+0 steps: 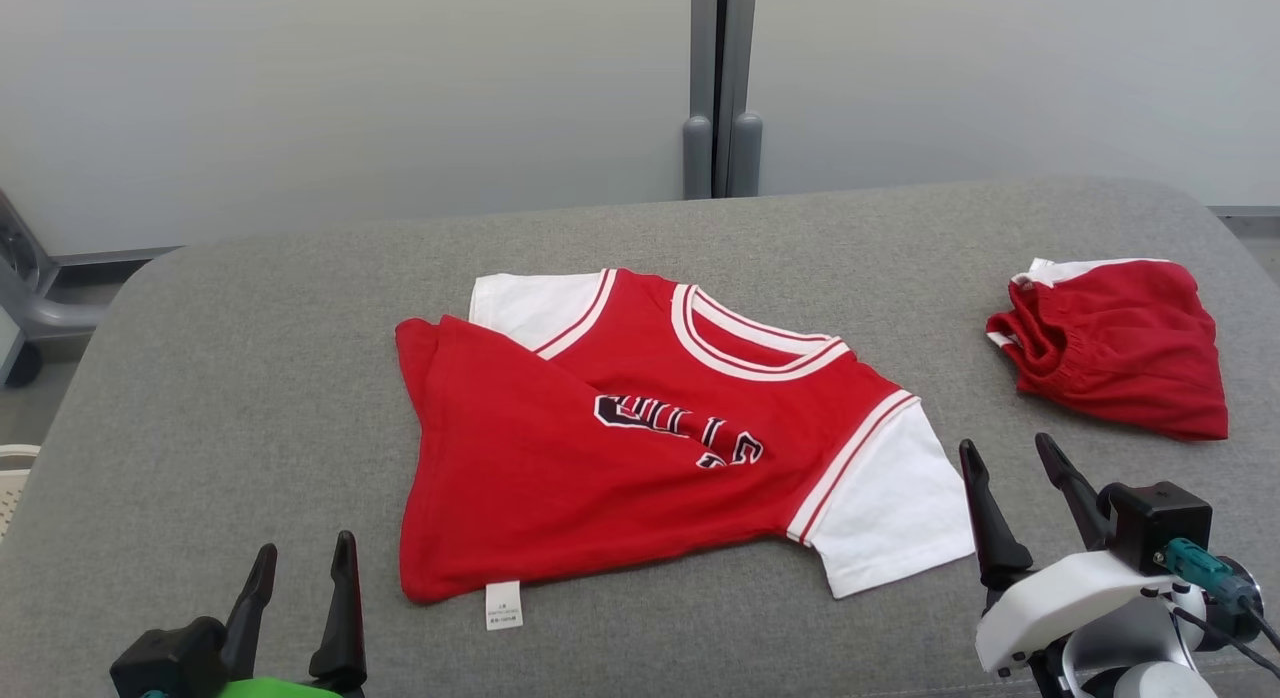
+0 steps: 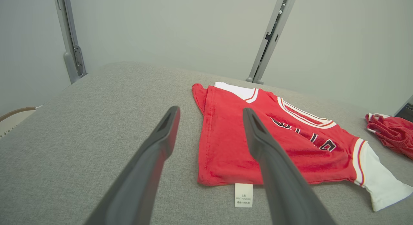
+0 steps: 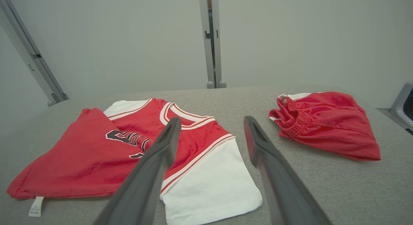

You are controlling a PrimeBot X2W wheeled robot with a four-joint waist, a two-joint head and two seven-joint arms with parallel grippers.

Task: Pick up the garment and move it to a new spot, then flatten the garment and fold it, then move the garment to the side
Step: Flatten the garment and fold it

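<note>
The garment (image 1: 560,488) is a red jersey shirt with white sleeves and dark chest lettering. It lies mid-table with its left side folded over the front, and a white label (image 1: 503,605) sticks out at the near hem. My left gripper (image 1: 307,544) stands open near the front edge, left of the hem and apart from the cloth. My right gripper (image 1: 1005,443) is open just right of the white sleeve, holding nothing. The left wrist view has the shirt (image 2: 226,147) ahead of the open left gripper (image 2: 211,109). The right wrist view shows the sleeve (image 3: 209,186) below the open right gripper (image 3: 212,119).
A bunched pair of red shorts (image 1: 1130,348) with white trim lies at the table's right side, also in the right wrist view (image 3: 326,125). The grey padded table (image 1: 250,378) has rounded corners. Pale wall panels with a grey upright post (image 1: 722,88) stand behind.
</note>
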